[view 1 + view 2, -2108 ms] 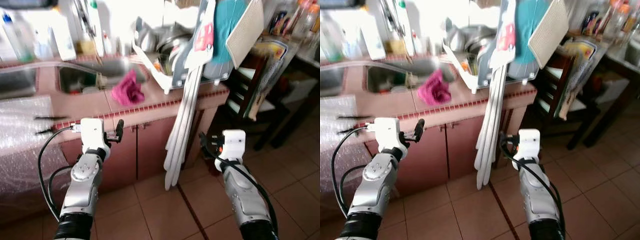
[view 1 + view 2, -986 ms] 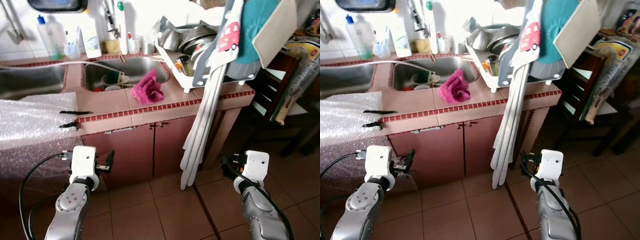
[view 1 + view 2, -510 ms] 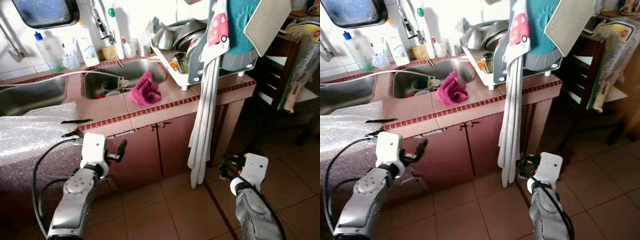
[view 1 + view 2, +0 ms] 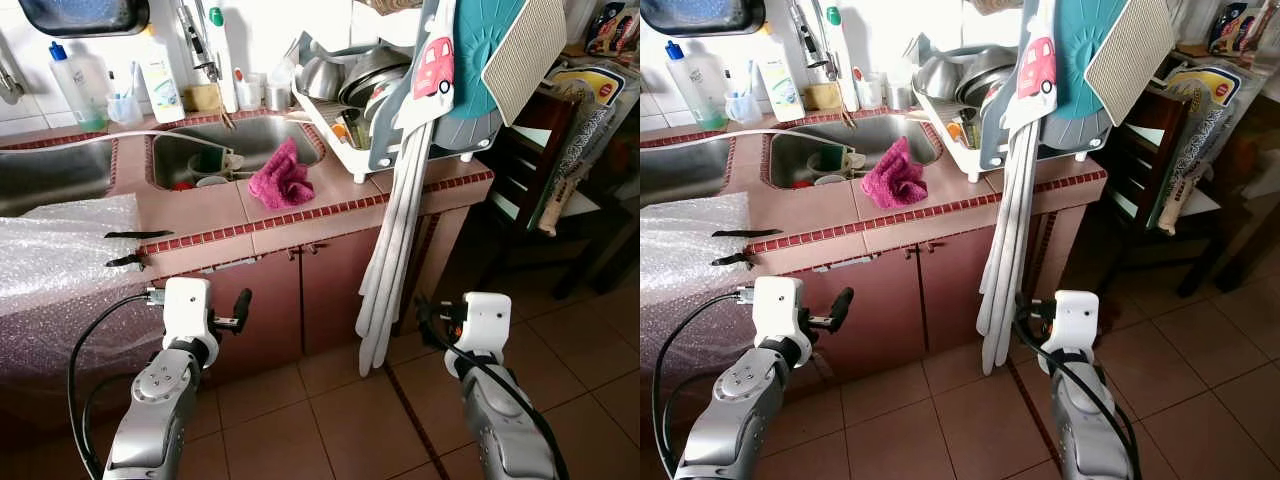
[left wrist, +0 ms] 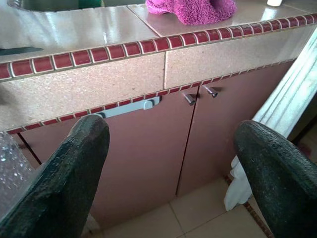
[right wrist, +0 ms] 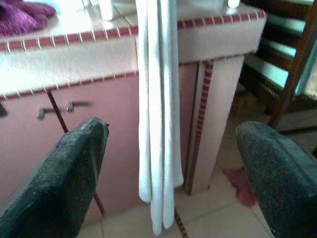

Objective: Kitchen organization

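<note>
Crumpled magenta cloth [image 4: 283,177] lies on pink tiled counter [image 4: 300,215] — above left gripper [image 5: 171,163] and right gripper [image 6: 173,163]; fingers of both spread apart, empty.

No text or labels can be read.

Both head views look down from above at the counter [image 4: 300,215] front edge; both wrist views face its cupboard doors [image 5: 163,144] closely.
</note>
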Controlling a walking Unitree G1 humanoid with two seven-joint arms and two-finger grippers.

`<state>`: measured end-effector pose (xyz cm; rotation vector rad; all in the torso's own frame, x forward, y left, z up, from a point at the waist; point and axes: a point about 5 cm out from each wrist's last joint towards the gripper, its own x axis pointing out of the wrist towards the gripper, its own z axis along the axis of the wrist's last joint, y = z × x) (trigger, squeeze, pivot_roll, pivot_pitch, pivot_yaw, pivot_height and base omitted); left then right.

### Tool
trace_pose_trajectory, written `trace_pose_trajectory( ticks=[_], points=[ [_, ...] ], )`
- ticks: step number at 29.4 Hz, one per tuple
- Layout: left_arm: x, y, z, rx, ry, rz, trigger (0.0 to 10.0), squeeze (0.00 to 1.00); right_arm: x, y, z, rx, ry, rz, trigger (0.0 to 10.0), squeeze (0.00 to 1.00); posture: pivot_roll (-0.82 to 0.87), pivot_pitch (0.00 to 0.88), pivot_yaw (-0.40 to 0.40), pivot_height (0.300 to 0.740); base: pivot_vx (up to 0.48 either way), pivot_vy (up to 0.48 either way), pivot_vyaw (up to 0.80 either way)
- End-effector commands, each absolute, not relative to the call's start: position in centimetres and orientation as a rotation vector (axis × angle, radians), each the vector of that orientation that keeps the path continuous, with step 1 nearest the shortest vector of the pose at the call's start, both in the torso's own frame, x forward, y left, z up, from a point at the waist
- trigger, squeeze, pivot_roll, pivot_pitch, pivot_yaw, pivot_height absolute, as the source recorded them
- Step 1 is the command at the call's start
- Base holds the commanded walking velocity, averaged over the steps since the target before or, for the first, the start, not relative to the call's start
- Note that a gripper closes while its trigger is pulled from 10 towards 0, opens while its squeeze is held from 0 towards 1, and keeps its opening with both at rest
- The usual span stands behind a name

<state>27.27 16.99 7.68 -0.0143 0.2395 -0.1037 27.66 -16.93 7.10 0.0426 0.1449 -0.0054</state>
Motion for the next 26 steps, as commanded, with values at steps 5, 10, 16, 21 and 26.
trace_pose_trajectory(
  ticks=[5,10,16,21,26],
  points=[
    [28.2,16.3,8.0,-0.039,0.203,-0.095,10.0,0.0,28.4,-17.0,8.1,-0.013,0.108,0.015,10.0,0.0,0.05,0.0,0.004,0.74,0.0,0.0,0.16],
    [28.5,16.3,8.1,0.002,0.194,-0.066,10.0,0.0,28.5,-17.1,8.0,-0.005,0.107,0.021,10.0,0.0,0.05,0.0,-0.005,0.74,0.0,0.0,0.8],
    [28.8,16.6,8.0,-0.001,0.191,-0.04,10.0,0.0,28.7,-17.1,8.3,0.039,0.086,0.007,10.0,0.0,0.06,0.0,-0.007,0.74,0.0,0.0,0.27],
    [28.9,16.8,7.9,-0.006,0.203,-0.031,10.0,0.0,28.9,-17.0,8.0,0.055,0.097,0.0,10.0,0.0,0.06,0.0,-0.003,0.74,0.0,0.0,0.0],
    [29.3,16.8,7.8,-0.005,0.209,-0.029,10.0,0.0,28.9,-16.9,7.7,0.023,0.115,-0.03,10.0,0.0,0.06,0.0,-0.004,0.74,0.0,0.415,0.0]
  ],
)
